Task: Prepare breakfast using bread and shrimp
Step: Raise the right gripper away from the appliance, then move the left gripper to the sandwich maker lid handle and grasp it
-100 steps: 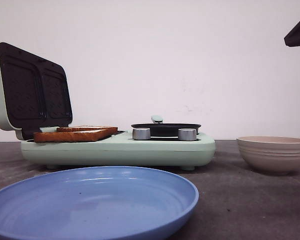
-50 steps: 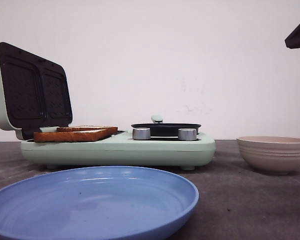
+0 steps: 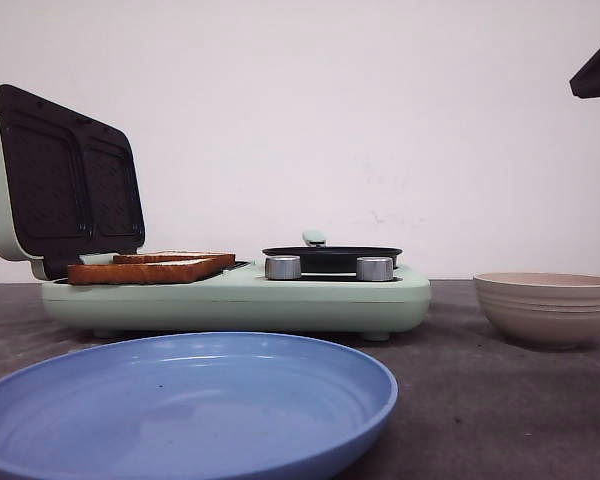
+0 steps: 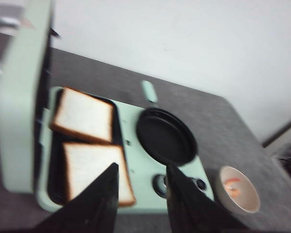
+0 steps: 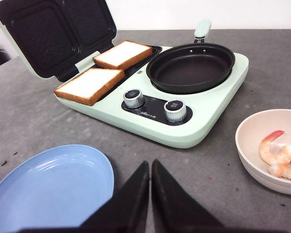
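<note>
With both bread slices [image 5: 106, 69] lying on the open grill, my left gripper [image 4: 140, 194] spread above them and my right gripper [image 5: 150, 194] pinched together, I next reach my left gripper to the grill's raised lid to close it.

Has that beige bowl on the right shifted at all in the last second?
No. The beige bowl sits at the same spot right of the green breakfast maker in the front view.

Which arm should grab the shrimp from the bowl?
Right, probably. The beige bowl with the shrimp sits on the robot's right side of the table, close to the right gripper, which is shut and empty. The left gripper is open over the bread, across the breakfast maker.
</note>
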{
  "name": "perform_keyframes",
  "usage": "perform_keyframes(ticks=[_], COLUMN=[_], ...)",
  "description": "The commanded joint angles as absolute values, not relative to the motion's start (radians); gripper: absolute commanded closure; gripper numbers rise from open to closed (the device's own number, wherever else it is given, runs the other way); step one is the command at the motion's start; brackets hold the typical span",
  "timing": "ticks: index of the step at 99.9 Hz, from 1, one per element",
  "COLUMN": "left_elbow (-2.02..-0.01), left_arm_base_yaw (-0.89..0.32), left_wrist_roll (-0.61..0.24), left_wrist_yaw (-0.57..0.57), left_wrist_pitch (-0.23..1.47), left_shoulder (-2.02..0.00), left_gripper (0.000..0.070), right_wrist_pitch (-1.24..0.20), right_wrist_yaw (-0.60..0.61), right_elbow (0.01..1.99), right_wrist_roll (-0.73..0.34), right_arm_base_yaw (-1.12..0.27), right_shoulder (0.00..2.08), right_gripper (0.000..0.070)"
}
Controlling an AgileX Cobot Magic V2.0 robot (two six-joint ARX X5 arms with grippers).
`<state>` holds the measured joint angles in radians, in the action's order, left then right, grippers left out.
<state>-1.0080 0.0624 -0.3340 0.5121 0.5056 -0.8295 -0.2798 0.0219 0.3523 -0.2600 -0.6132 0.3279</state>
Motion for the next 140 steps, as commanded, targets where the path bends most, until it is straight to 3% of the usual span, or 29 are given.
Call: perform_keyframes(ticks=[1, 19, 33, 49, 62, 83, 97, 140], left_elbow=[-1.157, -1.425, -1.546, -1.625, -1.66, -1.691, -1.691, -1.691], left_arm_base_yaw=[0.111, 0.235, 0.318, 0.346, 0.353, 0.357, 0.368, 0.38], left_wrist_roll=[-0.246, -0.258, -0.332, -0.389, -0.428, -0.467, -0.461, -0.453], left_wrist_yaw=[0.557, 0.61, 0.681, 0.752, 0.82, 0.83, 0.792, 0.835], left_wrist_pitch=[0.565, 0.613, 0.591, 0.58, 0.579, 0.58, 0.575, 0.546], left_shoulder=[-0.945, -1.159, -1.298, -1.438, -1.537, -1.657, -1.697, -1.788], left_gripper=[0.0577, 0.0536, 0.046, 0.0449, 0.0292, 0.0292, 0.0292, 0.0295], right_wrist_pitch=[-0.279, -0.286, -0.286, -0.285, -0.285, -0.285, -0.285, -0.286], right_wrist_yaw=[0.019, 0.027, 0.027, 0.04, 0.052, 0.053, 0.052, 0.058], right_elbow=[0.357, 0.357, 0.357, 0.357, 0.357, 0.357, 0.357, 0.357], right_wrist_roll=[-0.254, -0.248, -0.249, -0.248, -0.247, -0.229, -0.228, -0.229], right_arm_base_yaw=[-0.619, -0.619, -0.619, -0.619, -0.619, -0.619, -0.619, -0.619], right_shoulder=[0.33, 0.33, 0.33, 0.33, 0.33, 0.33, 0.33, 0.33], right_gripper=[0.07, 0.07, 0.07, 0.07, 0.07, 0.07, 0.07, 0.07])
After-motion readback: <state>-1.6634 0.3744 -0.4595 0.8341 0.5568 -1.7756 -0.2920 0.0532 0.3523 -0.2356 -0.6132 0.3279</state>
